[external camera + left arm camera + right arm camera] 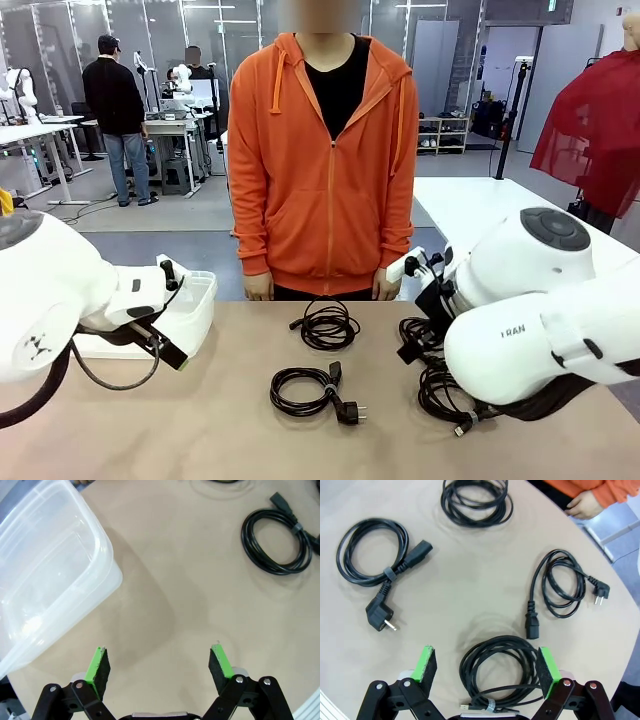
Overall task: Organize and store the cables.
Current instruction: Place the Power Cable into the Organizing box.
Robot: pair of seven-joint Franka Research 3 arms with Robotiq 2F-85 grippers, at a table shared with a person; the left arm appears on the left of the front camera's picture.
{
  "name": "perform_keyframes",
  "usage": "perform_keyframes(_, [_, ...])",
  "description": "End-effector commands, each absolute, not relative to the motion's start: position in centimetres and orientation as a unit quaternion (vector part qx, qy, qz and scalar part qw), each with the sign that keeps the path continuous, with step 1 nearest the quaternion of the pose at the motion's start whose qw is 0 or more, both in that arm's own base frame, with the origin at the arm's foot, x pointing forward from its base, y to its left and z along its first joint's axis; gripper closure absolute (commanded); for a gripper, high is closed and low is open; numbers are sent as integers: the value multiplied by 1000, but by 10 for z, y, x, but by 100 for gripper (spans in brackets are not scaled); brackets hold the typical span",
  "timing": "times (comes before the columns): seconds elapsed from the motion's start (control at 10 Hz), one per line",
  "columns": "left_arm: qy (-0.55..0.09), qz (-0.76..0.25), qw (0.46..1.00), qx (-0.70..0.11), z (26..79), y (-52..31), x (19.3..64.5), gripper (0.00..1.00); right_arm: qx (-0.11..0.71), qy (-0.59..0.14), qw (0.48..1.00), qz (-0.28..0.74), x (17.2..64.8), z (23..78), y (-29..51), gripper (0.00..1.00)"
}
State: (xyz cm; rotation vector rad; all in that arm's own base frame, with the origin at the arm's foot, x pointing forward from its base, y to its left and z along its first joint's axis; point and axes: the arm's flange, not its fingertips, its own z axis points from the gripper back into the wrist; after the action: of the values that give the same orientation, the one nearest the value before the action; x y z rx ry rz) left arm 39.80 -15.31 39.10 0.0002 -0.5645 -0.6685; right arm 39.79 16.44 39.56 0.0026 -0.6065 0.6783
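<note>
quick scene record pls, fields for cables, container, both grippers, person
cables: four black coils lying on the table, none stored yet
container: clear plastic, looks empty, at the robot's left
left gripper: open, over bare table beside the container
right gripper: open, over one coil
person: standing at the far side, hands by the table edge

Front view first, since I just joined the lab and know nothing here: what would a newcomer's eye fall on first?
The person in a bright orange hoodie stands at the far side of the tan table, dead centre. Coiled black cables lie spread over it, one coil directly below the open right end effector. A clear plastic container sits empty at the table's left, beside the left arm.
</note>
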Motion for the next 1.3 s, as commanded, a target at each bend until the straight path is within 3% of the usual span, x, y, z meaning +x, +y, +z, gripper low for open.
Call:
perform_keyframes(0.0, [-255,-344,904,-9,430,-139,390,0,12,-279,905,322,400,430,162,0])
perform_keyframes(0.5, [-279,-425,856,-95,511,-76,345,0,101,-216,903,359,405,520,113,0])
perform_keyframes(0.7, [-292,-436,845,-103,545,-44,319,0,113,-228,886,388,390,557,77,0])
perform_keyframes(1.2, [-280,-372,879,-106,595,21,287,0,149,-282,865,387,349,605,-25,0])
